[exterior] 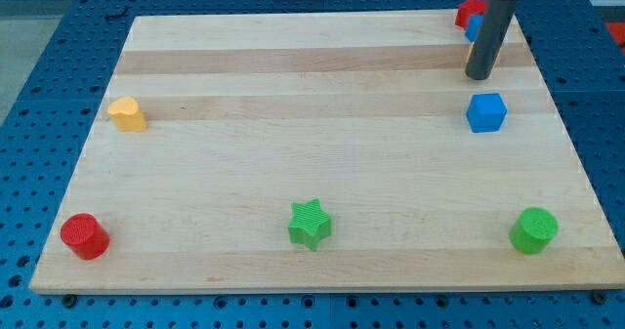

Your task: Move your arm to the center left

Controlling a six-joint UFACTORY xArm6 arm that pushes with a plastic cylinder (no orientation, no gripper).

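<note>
My tip rests on the wooden board near the view's top right. It stands just beyond the blue cube with a small gap. Behind the rod, at the top right corner, a red block and part of another blue block show; the rod hides part of them. A yellow heart-shaped block sits at the view's left, mid-height, far from the tip.
A red cylinder sits at the bottom left, a green star at the bottom middle, and a green cylinder at the bottom right. A blue perforated table surrounds the board.
</note>
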